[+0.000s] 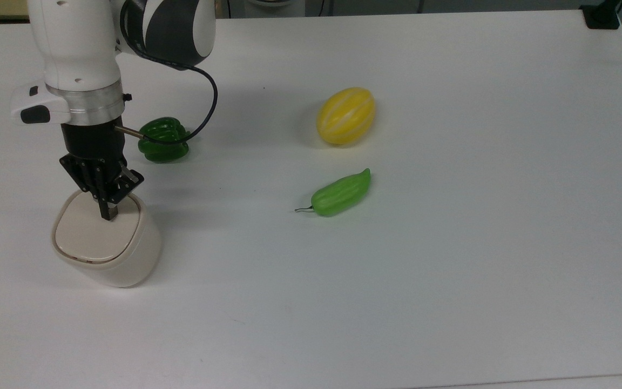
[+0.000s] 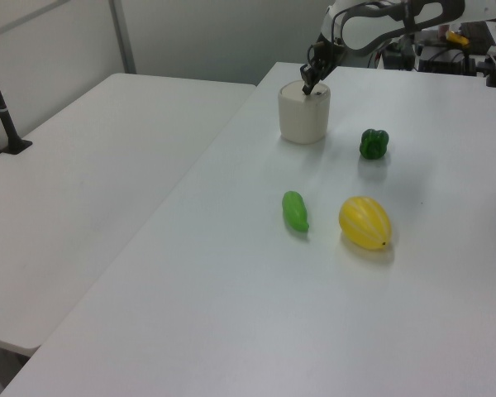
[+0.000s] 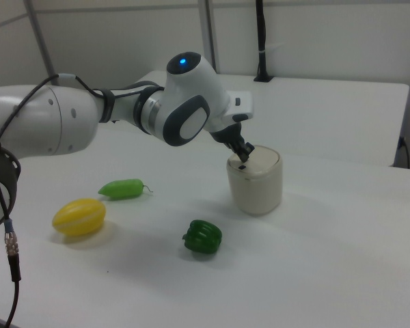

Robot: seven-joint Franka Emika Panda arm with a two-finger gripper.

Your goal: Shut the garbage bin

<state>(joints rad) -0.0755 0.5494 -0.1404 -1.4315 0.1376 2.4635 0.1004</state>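
The cream garbage bin (image 1: 127, 265) stands at the top view's lower left, and its flat lid (image 1: 87, 235) lies level in the rim. My gripper (image 1: 108, 213) points down at a slant with its dark fingers shut together, the tip resting on the lid's far edge. In the left view the bin (image 2: 304, 120) sits at the far end of the table with the gripper (image 2: 308, 86) on top of it. In the right view the gripper (image 3: 242, 159) touches the top of the bin (image 3: 257, 188), and the arm reaches in from the right view's left.
A dark green bell pepper (image 1: 162, 141) lies just behind the bin, partly crossed by the arm's cable. A yellow melon (image 1: 345, 115) and a light green chili pepper (image 1: 340, 193) lie mid-table. The white table (image 1: 451, 270) extends to the top view's right.
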